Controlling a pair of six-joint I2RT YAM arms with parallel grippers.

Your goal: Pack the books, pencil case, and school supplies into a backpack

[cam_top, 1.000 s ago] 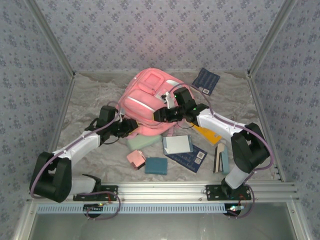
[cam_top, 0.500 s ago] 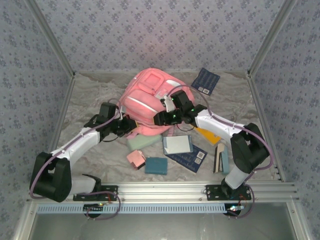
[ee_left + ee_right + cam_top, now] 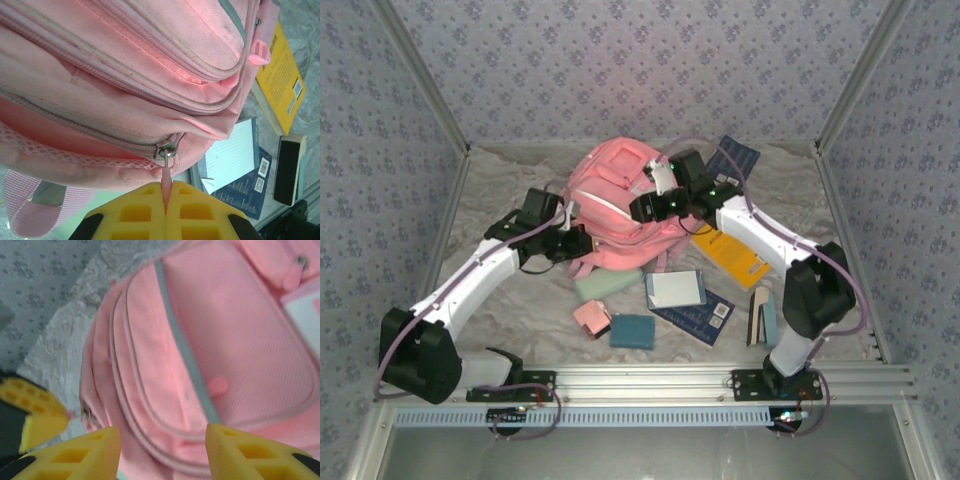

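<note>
Seen from above, you are working on the pink backpack (image 3: 610,195), which is lying in the upper middle of the frame on the pale cloth (image 3: 500,190). The left gripper (image 3: 575,243) is sitting at the bag's lower-left edge, and the right gripper (image 3: 645,208) is hanging over its right side. Some of the things to be packed are lying loose in the lower middle: the mint pencil case (image 3: 607,285), a white-and-blue book (image 3: 675,289), a navy book (image 3: 705,318), a yellow book (image 3: 730,257) further right, the pink piece (image 3: 591,318) and the teal block (image 3: 632,331).

Through the left wrist camera, the left gripper (image 3: 165,195) is pinching the pink zip pull (image 3: 165,177) between closed pads at the bottom middle of the frame. The metal slider (image 3: 166,151) is sitting just above them. You cannot tell from here how far the zip is parted.

Through the right wrist camera, the right gripper (image 3: 162,452) is holding its jaws spread wide along the bottom edge with nothing between them. The backpack's front panel (image 3: 215,340) is lying beyond, and the left gripper's pad (image 3: 35,415) is showing at the left edge.

By the look of it, you are opening the main compartment and packing is not yet begun. The next move is likely calling for a steady draw of the pull along the zip's curve. The right gripper is probably needed to pin the soft fabric so the bag is not dragged along.
</note>
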